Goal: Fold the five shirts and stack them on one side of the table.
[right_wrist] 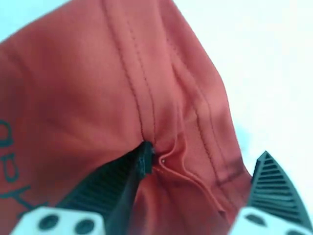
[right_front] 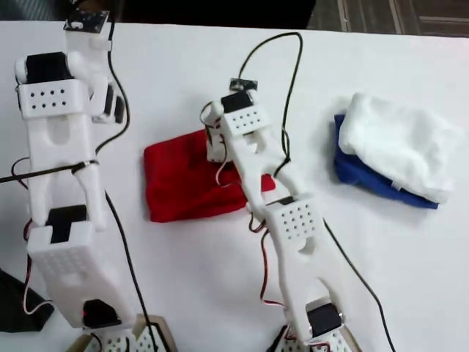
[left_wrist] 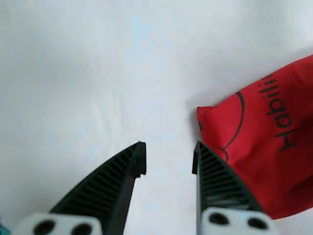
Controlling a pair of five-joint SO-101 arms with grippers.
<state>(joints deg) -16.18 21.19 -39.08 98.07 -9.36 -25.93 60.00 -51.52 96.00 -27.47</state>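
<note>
A folded red shirt [right_front: 187,183] lies mid-table. My right gripper [right_front: 215,150] is down on its far right part. In the right wrist view the right gripper [right_wrist: 205,161] is open, one fingertip [right_wrist: 144,161] pressed into a seam, and a ridge of the red shirt [right_wrist: 98,98] bunches between the jaws. My left gripper [right_front: 115,104] is at the far left of the table. It [left_wrist: 168,156] stands open over bare table, with a corner of the red shirt [left_wrist: 264,147] just beside one finger. A folded white shirt [right_front: 399,143] rests on a folded blue shirt [right_front: 359,170] at the right.
The white table [right_front: 183,66] is bare along the back and front right. Black cables [right_front: 293,66] trail from both arms across it. A dark cloth [right_front: 16,301] lies at the front left edge, beside the left arm's base.
</note>
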